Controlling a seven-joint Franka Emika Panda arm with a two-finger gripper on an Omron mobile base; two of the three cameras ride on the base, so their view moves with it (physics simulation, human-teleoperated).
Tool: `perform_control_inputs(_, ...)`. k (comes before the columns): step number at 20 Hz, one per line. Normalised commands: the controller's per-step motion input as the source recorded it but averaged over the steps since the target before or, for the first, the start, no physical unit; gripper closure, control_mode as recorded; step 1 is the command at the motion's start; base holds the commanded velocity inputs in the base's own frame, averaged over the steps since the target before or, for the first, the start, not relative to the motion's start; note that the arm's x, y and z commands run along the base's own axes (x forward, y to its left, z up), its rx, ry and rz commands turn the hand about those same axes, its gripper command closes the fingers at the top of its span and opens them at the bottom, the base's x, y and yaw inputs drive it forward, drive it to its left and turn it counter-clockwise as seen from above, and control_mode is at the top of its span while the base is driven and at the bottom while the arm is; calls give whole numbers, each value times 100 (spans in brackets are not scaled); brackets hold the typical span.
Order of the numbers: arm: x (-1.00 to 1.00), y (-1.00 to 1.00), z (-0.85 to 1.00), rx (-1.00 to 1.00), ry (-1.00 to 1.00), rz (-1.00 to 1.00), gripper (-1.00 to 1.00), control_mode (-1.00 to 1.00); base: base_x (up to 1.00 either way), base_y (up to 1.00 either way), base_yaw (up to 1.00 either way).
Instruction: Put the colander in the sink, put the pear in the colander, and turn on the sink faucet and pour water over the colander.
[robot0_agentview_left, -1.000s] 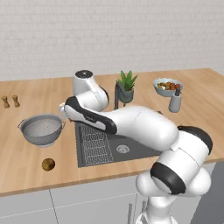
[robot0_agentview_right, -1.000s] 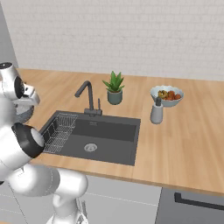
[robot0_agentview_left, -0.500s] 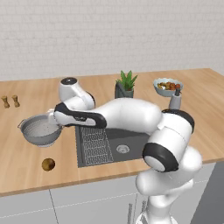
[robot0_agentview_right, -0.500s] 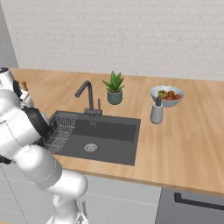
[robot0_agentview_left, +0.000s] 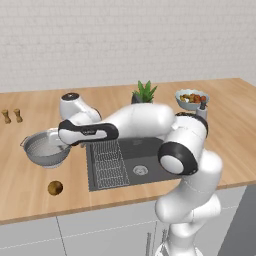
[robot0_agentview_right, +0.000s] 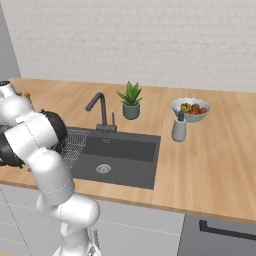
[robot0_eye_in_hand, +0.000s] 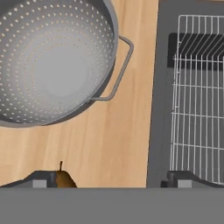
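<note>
The wooden surface (robot0_agentview_left: 30, 185) is running under a white tiled wall, and I am reaching out over its left part from my base. Nearest to me, the pear (robot0_agentview_left: 55, 188) is lying alone close to the front edge, where it is waiting its turn because the colander has to go into the basin first. In the hand view my tool (robot0_eye_in_hand: 111, 180) is looking straight down with its two tips spread wide and pinching nothing, one tip beside the pear's stem and the other over the rim of the sink (robot0_eye_in_hand: 159, 96); I judge I am holding it open like this so it can drop around a rim or handle. Just beyond, the colander (robot0_agentview_left: 46, 148) is sitting upright on the surface, just left of the sink and not yet in it, its near side handle (robot0_eye_in_hand: 119, 70) pointing toward the basin, which looks to me like the easiest part to grab. Inside the sink the wire rack (robot0_eye_in_hand: 199, 96) is filling the left third, so the colander will probably need to land on it or beside the drain. Farther back, the sink faucet (robot0_agentview_right: 100, 111) is standing behind the basin, spout arched toward it, with the potted plant (robot0_agentview_right: 130, 100) beside it and the fruit bowl (robot0_agentview_right: 190, 108) well off to the right.
</note>
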Motion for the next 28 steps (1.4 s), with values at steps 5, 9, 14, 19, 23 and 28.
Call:
perform_control_inputs(5, 10, 3, -13, 0, 2, 0, -100, -100, 0, 0, 0)
perform_control_inputs(9, 11, 0, -14, 0, 2, 0, -100, -100, 0, 0, 0)
perform_control_inputs(14, 13, 0, -13, 0, 0, 0, -100, -100, 0, 0, 0)
perform_control_inputs(19, 32, 0, -7, 0, 0, 0, -100, -100, 0, 0, 0)
perform_control_inputs(23, 39, 2, -1, 0, 0, 0, -100, -100, 0, 0, 0)
perform_control_inputs(28, 32, 1, -5, 0, 0, 0, -100, -100, 0, 0, 0)
